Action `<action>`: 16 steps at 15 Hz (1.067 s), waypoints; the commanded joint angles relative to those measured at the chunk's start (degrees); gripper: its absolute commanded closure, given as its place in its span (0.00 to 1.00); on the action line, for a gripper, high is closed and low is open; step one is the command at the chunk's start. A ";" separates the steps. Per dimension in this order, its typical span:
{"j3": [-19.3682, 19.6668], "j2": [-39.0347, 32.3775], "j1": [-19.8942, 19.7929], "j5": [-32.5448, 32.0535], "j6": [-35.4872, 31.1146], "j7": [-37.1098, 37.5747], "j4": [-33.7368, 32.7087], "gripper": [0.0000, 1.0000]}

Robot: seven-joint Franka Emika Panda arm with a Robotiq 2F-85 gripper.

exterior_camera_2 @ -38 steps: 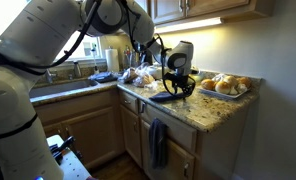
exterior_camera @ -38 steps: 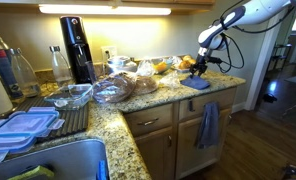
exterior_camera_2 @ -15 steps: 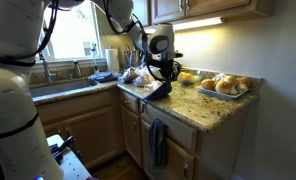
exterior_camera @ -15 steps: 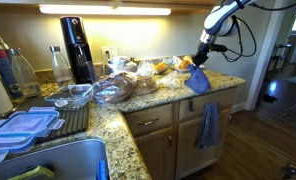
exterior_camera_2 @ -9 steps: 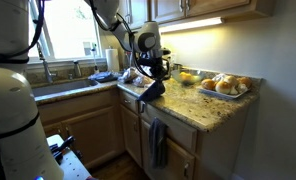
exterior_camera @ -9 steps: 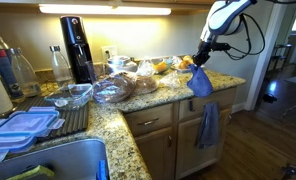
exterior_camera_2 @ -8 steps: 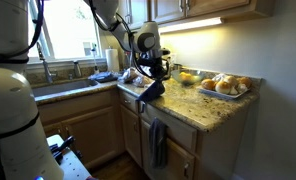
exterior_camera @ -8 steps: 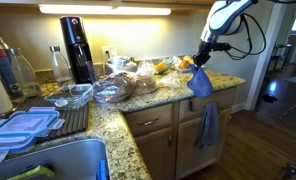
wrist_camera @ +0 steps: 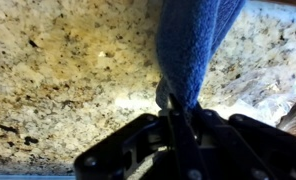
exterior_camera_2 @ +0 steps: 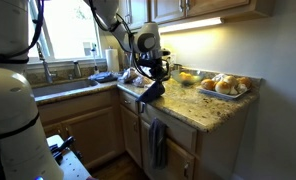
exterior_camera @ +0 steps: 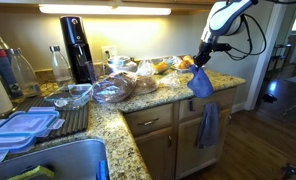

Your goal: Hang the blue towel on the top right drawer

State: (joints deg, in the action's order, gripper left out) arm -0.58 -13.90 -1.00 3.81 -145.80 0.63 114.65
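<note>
My gripper (exterior_camera: 201,62) is shut on the top of the blue towel (exterior_camera: 200,83), which hangs limp above the granite counter's front edge (exterior_camera: 224,86). In both exterior views the towel (exterior_camera_2: 151,90) dangles below the gripper (exterior_camera_2: 156,72). The wrist view shows the gripper (wrist_camera: 181,112) pinching the bunched blue cloth (wrist_camera: 193,40) over speckled granite. The top right drawer (exterior_camera: 219,101) is closed, just below and to the right of the towel. A darker slate-blue towel (exterior_camera: 207,125) hangs on the cabinet front beneath it.
A tray of bread and fruit (exterior_camera_2: 225,87) sits on the counter behind the gripper. Bagged food (exterior_camera: 126,84), a glass bowl (exterior_camera: 76,95) and a black machine (exterior_camera: 75,48) stand further along. Plastic containers (exterior_camera: 26,124) lie beside the sink (exterior_camera: 58,162).
The towel has come up off the counter in the gripper and shifted slightly toward the counter's front edge over the last second; the gripper is still moving slowly.
</note>
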 commanded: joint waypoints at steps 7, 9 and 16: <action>-3.63 13.67 4.10 0.64 -0.82 0.25 11.16 0.95; -4.72 16.85 5.18 0.74 -1.03 0.33 13.44 0.95; -6.71 18.72 8.26 7.88 -1.58 -2.78 17.86 0.95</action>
State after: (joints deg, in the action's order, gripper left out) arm -7.67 3.35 6.41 7.33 -145.73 0.32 128.97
